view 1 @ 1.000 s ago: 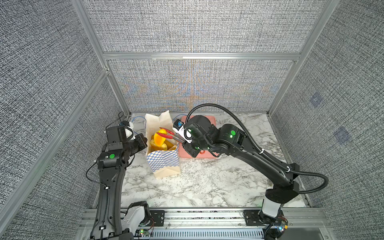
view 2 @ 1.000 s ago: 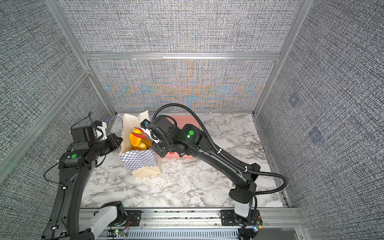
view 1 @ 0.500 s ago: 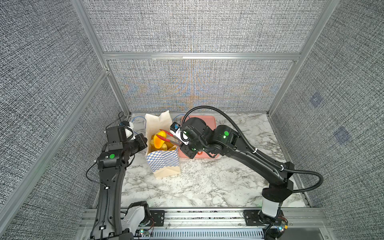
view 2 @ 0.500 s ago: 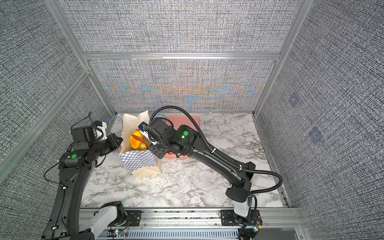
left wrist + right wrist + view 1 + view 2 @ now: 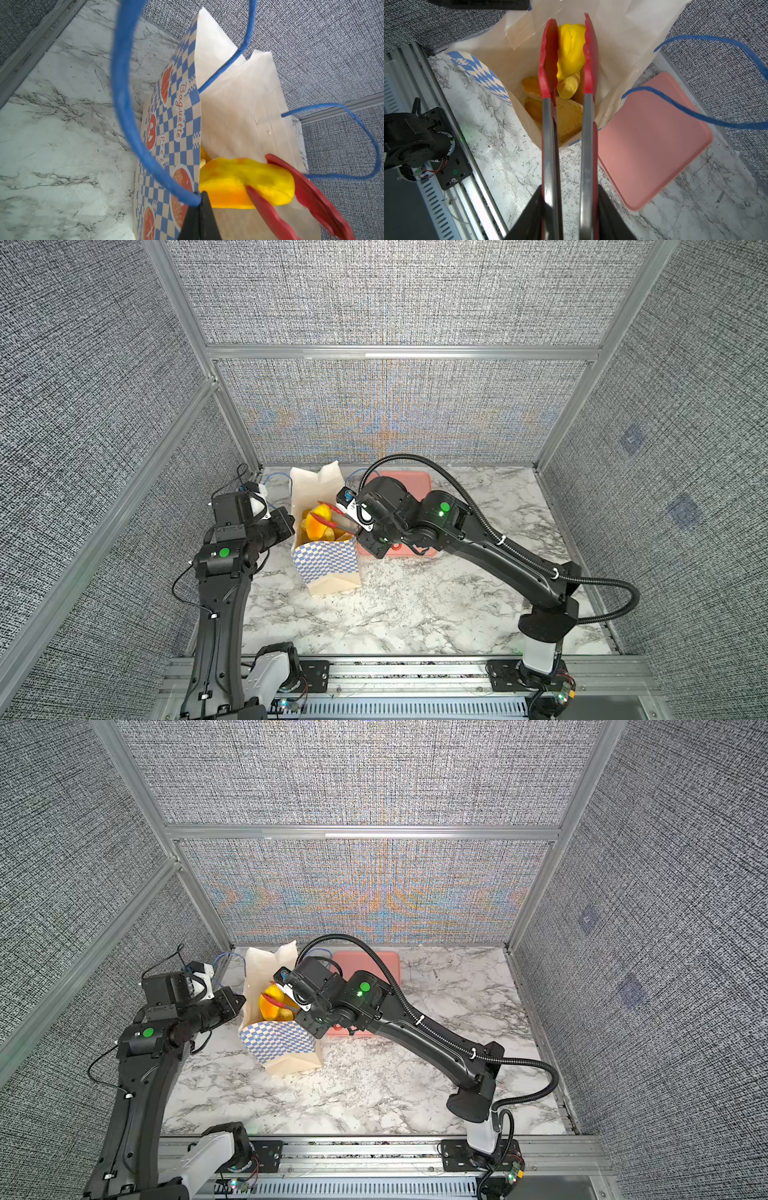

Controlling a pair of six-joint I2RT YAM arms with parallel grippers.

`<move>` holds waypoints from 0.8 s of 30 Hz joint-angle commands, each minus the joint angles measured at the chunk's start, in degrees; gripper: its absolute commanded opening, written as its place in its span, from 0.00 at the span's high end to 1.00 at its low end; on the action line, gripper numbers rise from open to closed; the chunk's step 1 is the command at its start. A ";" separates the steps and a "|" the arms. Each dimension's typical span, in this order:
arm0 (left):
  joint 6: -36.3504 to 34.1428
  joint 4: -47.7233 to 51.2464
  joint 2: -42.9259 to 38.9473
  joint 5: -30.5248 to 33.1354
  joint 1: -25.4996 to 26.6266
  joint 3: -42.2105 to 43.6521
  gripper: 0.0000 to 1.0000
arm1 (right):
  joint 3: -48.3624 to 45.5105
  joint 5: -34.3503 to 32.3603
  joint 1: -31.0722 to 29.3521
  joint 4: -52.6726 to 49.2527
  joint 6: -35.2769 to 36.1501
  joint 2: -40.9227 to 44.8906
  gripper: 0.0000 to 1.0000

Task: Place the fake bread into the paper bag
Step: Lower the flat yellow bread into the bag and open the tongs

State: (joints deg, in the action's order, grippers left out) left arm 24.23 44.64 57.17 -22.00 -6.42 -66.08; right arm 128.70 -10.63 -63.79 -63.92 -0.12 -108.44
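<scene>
The paper bag (image 5: 328, 568) (image 5: 282, 1042) stands open at the back left of the marble table. My left gripper (image 5: 291, 524) (image 5: 199, 199) is shut on its rim where a blue cord handle (image 5: 124, 83) joins. My right gripper (image 5: 356, 529) (image 5: 569, 188) is shut on the red tongs (image 5: 548, 62) (image 5: 311, 197), which reach into the bag's mouth. A yellow-orange piece of fake bread (image 5: 571, 52) (image 5: 245, 178) (image 5: 321, 514) (image 5: 270, 1002) sits between the tong tips. Several more golden pieces (image 5: 569, 118) lie deeper in the bag.
A flat pink tray (image 5: 415, 485) (image 5: 374, 965) (image 5: 654, 135) lies right of the bag, partly under my right arm. Grey fabric walls close in at the back and sides. The aluminium rail (image 5: 395, 672) runs along the front edge.
My right arm has shifted slightly left over the bag. The tong arms have spread a little around the yellow piece. The left arm has not moved.
</scene>
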 commanded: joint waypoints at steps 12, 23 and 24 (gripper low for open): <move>-0.50 -0.18 -0.15 0.29 -0.01 -0.01 1.00 | 0.91 -0.62 -0.11 1.75 0.16 0.63 0.52; -0.58 -0.05 -0.14 0.38 -0.01 -0.30 1.00 | 0.93 -2.07 -0.12 3.15 0.14 2.14 0.52; -0.58 -0.08 -0.18 0.36 0.00 -0.33 1.00 | 0.85 -2.45 -0.06 3.43 0.12 2.40 0.52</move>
State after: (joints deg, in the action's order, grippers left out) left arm 24.21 44.66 57.17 -22.00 -6.42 -66.08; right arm 128.97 -11.77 -63.79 -62.74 -0.10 -106.83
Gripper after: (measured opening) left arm 0.049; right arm 0.485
